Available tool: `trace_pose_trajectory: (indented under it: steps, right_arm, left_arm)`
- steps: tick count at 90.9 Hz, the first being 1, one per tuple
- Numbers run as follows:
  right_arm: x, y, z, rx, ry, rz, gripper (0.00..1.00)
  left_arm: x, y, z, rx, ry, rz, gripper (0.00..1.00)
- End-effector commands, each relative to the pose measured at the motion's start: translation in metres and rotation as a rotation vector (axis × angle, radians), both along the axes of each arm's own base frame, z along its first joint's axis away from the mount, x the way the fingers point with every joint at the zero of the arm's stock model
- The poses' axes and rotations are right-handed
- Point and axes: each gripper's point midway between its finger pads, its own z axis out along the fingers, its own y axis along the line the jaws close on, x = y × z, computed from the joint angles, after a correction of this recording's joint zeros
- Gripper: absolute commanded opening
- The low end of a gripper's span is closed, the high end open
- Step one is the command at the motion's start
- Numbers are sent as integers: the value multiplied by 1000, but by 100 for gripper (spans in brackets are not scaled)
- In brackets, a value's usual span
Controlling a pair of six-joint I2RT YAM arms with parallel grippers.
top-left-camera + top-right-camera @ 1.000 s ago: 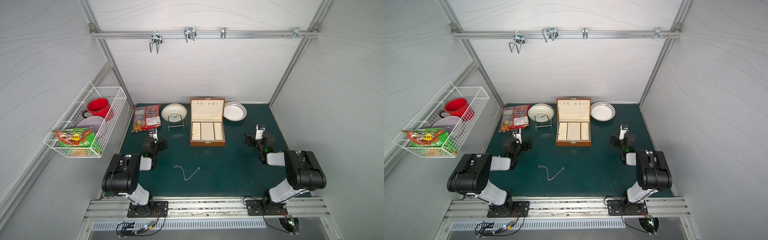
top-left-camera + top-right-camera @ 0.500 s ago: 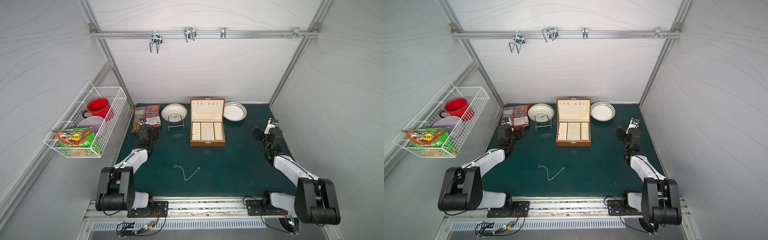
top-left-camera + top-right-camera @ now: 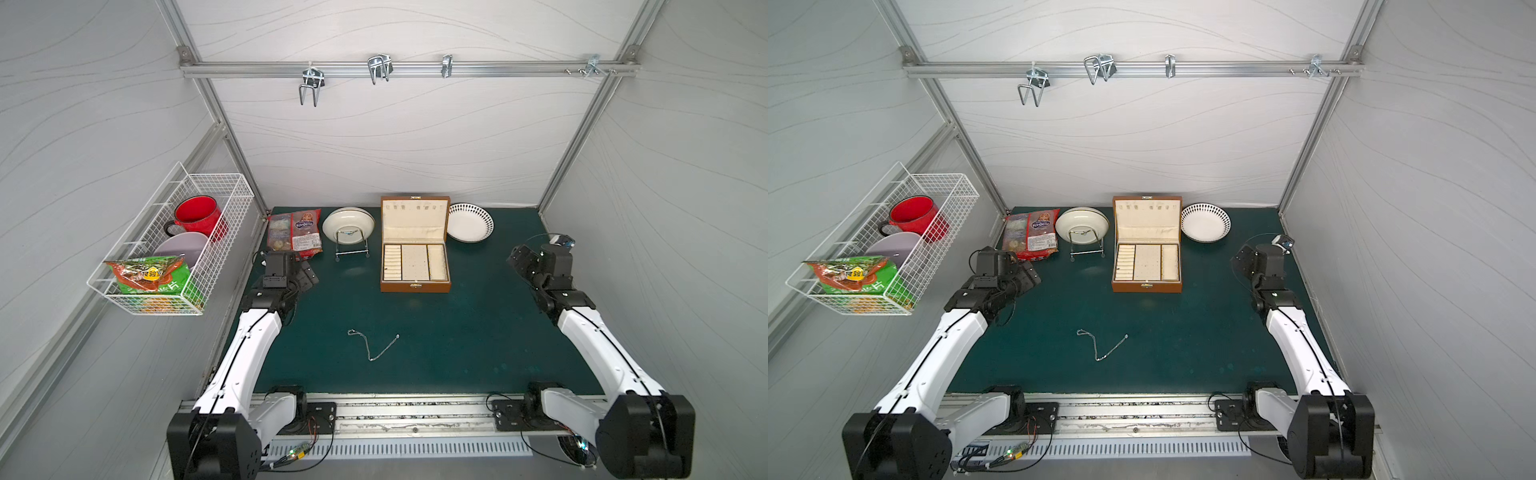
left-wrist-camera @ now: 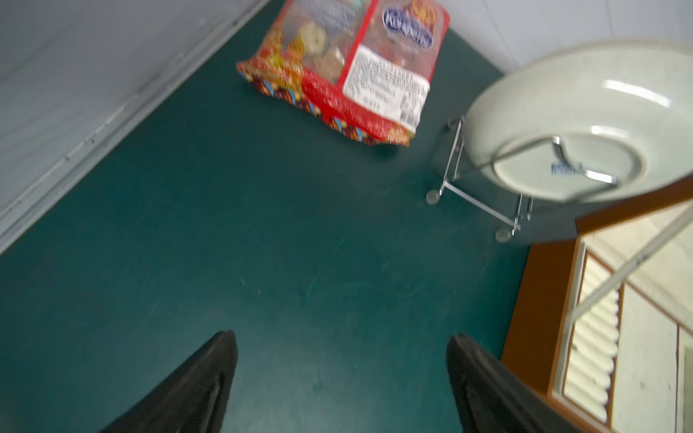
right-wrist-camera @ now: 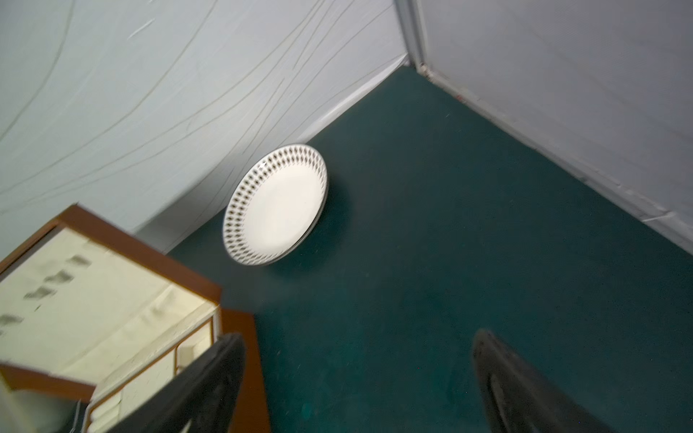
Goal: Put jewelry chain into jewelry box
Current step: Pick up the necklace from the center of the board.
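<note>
Chain loose on table; both tools empty.
Jewelry chain (image 3: 372, 345) lies in a limp V near the table's front edge, centre, well apart from the open jewelry box (image 3: 415, 286) at the back edge. Left tool (image 4: 341, 335) and right tool (image 5: 360, 335) are spread wide, holding nothing. Judged light, floppy and slippery: pinch at the bend.

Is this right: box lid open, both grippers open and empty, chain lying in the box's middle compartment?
One thing is wrong. The jewelry chain is not in the jewelry box; it lies loose on the green mat, apart from the box, as both top views show. The rest holds: lid open, left gripper and right gripper open and empty.
</note>
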Motion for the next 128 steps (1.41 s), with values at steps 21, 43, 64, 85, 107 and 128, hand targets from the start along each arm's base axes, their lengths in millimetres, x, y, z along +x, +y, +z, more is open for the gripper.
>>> trace_pose_trajectory:
  steps: [21,43,64,85,107,128]
  right_arm:
    - [-44,136,14,-187,50,566,99]
    - [-70,175,12,-277,56,719,99]
    - [-83,191,6,-368,45,755,99]
    - [-94,196,1,-387,44,763,99]
    - [-96,195,5,-373,30,748,99]
    - [-98,195,3,-357,28,753,99]
  left_arm:
    - [-72,-71,-15,-69,244,-240,78]
    - [-105,-103,-31,-52,385,-326,73]
    - [-122,-130,-56,-23,501,-335,69]
    - [-114,-164,-82,-49,549,-297,54]
    - [-105,-181,-111,-21,644,-231,41]
    - [-94,-194,-127,-38,646,-229,38]
